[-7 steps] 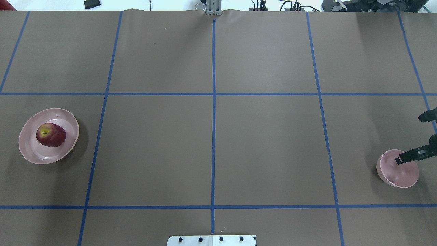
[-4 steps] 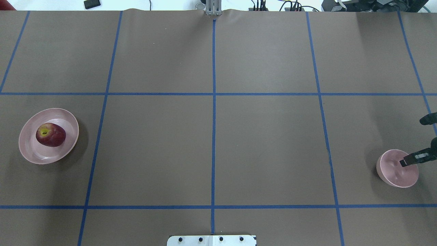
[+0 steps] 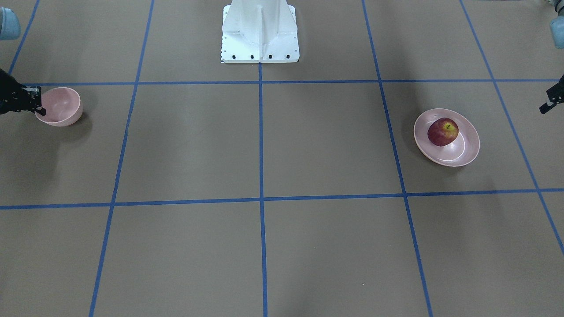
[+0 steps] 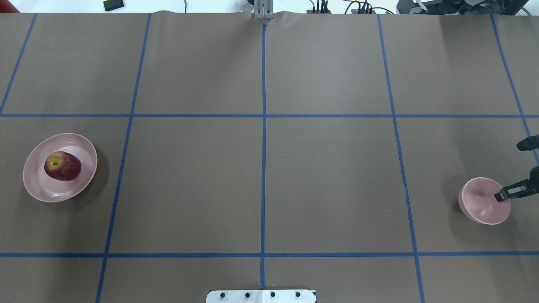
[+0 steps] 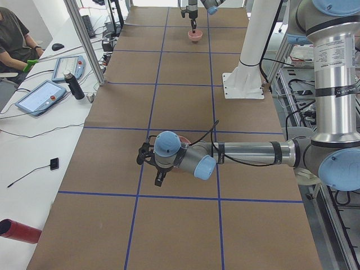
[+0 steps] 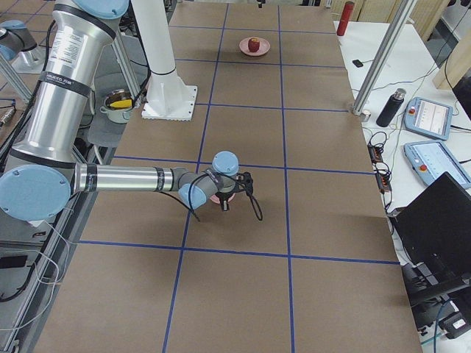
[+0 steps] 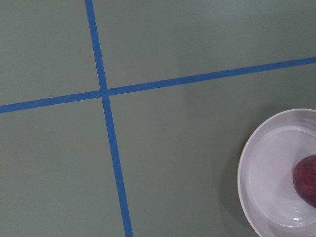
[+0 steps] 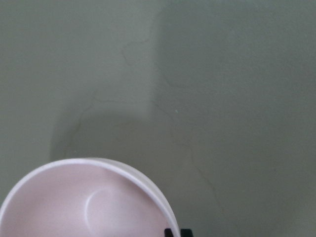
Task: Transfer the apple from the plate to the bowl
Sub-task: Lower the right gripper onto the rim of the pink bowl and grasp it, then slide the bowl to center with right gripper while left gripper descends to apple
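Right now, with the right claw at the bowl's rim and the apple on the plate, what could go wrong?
The right claw pinches the bowl at one spot on its rim, and the bowl looks tilted in the front view, so it could slip or swing. The round apple sits loose on the shallow plate, at the table's opposite end; it may roll when the left claw closes on it.

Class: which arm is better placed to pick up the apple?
Left. The apple sits on the plate on the robot's left, with the left claw nearby; the right claw is far off, at the bowl.
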Tool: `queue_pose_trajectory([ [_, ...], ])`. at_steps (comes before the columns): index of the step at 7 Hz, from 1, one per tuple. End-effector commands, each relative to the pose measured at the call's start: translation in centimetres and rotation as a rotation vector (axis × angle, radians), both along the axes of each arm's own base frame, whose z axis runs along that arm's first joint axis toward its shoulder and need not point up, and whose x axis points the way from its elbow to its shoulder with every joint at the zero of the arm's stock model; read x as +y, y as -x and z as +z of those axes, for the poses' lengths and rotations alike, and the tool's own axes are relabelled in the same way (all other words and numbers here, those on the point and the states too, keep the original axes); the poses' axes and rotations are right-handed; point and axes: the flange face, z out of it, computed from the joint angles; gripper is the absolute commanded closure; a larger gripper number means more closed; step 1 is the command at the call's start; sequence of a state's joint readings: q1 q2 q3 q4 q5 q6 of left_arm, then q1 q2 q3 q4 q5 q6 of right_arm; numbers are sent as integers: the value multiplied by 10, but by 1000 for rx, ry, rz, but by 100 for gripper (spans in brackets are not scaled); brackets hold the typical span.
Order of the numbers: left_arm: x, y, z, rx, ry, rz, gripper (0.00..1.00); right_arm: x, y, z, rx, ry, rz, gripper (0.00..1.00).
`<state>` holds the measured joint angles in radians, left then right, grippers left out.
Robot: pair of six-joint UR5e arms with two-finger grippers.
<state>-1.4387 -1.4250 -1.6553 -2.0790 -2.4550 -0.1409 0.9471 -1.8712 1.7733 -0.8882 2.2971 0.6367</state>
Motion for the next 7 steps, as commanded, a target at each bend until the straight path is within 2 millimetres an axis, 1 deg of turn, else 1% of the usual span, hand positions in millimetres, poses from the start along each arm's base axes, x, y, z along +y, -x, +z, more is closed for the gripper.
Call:
queue_pose_trajectory([
  [1, -1, -2, -7, 2, -62, -2, 2, -38, 30, -53, -66, 23, 84, 100],
  [2, -9, -3, -13, 7, -25, -41, 2, -65, 50, -90, -116, 69, 151, 100],
  [3, -20, -8, -30, 30, -33, -44, 2, -81, 78, -127, -163, 94, 174, 100],
  [4, -42, -46, -63, 57, -50, 13, 2, -95, 115, -169, -186, 145, 193, 100],
  [5, -45, -86, -80, 85, 87, -29, 2, -112, 152, -219, -173, 198, 213, 100],
  [6, -44, -107, -94, 78, 68, -17, 2, -115, 191, -260, -156, 214, 225, 100],
  [7, -30, -144, -119, 41, 20, 3, 2, -107, 230, -296, -162, 228, 243, 100],
])
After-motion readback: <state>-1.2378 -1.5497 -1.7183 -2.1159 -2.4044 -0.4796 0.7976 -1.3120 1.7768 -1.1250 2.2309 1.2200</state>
